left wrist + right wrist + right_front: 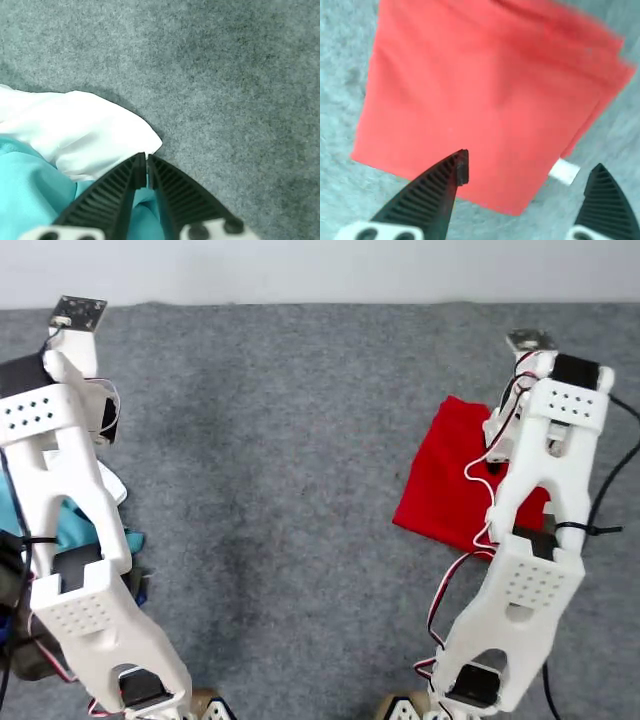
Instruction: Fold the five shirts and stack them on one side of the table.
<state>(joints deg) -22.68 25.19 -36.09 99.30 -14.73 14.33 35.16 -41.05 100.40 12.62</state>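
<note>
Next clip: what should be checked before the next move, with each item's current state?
1. The red shirt is folded flat: ok.
2. The right gripper is open above it, holding nothing: ok.
3. The left gripper is shut by the white shirt; gripping cloth: cannot tell.
4. The white shirt and teal shirt are folded: not ok, heaped loosely.
5. All five shirts accounted for: cannot tell.
</note>
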